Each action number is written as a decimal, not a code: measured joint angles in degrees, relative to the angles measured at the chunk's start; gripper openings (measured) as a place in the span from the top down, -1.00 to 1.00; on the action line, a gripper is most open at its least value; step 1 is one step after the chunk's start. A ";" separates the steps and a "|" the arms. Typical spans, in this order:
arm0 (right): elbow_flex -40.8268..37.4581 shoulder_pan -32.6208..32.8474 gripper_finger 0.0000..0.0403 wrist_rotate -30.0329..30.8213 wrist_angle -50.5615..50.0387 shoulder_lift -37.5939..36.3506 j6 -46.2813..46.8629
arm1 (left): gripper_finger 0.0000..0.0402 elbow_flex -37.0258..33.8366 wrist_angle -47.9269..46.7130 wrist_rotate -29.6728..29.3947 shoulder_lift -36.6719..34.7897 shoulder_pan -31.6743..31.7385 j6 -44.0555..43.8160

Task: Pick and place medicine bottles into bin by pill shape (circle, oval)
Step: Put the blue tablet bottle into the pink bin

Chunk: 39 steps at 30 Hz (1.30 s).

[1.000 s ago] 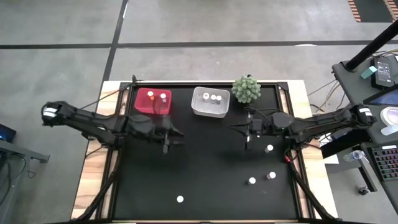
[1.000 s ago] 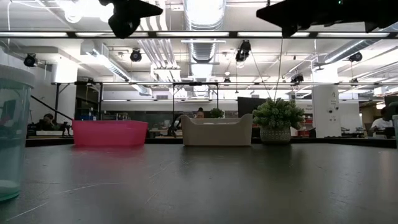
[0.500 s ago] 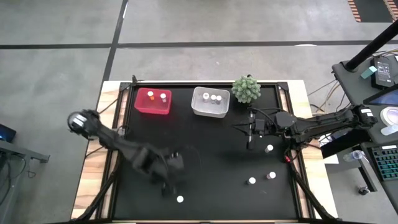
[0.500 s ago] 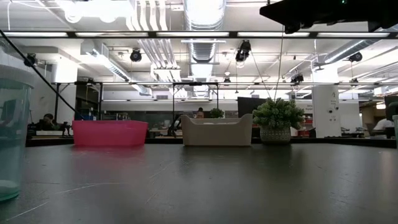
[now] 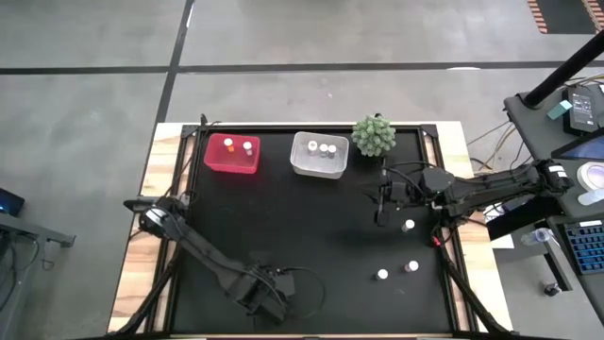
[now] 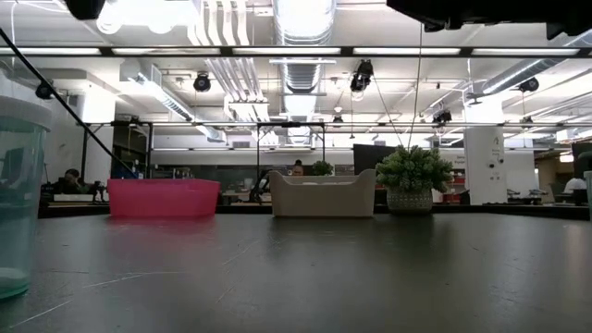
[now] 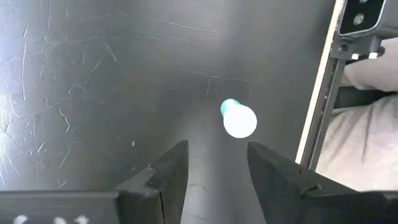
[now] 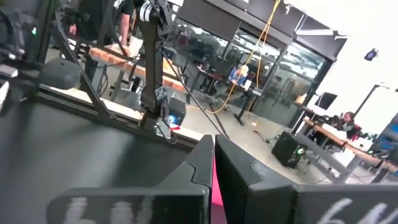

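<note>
My left gripper (image 5: 271, 297) is open above the table's near edge. In the left wrist view (image 7: 217, 150) its fingers stand short of a white-capped, teal-bodied medicine bottle (image 7: 238, 119) that stands upright on the black table, untouched. The high view hides this bottle under the gripper; the low view shows a teal bottle (image 6: 17, 185) at its left edge. My right gripper (image 5: 379, 217) is shut and empty (image 8: 213, 149), right of the table's middle. Three more bottles (image 5: 409, 225) (image 5: 412, 267) (image 5: 381, 275) stand at the right. The red bin (image 5: 215, 161) and the white bin (image 5: 304, 168) hold bottles.
A green spiky plant (image 5: 375, 135) stands at the far edge beside the white bin. The table's near-edge rail (image 7: 318, 93) runs close to the teal bottle. Bare black table lies between the bins and the near edge. People and desks show in the room beyond.
My left arm has swung from beside the red bin toward the table's near edge and now hovers over the lone bottle there, hiding it in the high view.
</note>
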 joint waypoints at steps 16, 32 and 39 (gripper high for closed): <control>0.02 -2.14 0.96 0.02 2.82 0.04 -2.98 | -0.31 -8.22 13.87 -2.80 0.96 -2.98 -2.71; 0.02 -2.14 0.96 0.00 2.63 0.07 -1.44 | -0.33 -14.09 21.10 -4.76 0.85 -3.59 -3.87; 0.04 -2.14 0.96 0.00 2.64 0.07 -2.10 | -0.31 -16.51 24.87 -4.58 0.81 -3.57 -4.52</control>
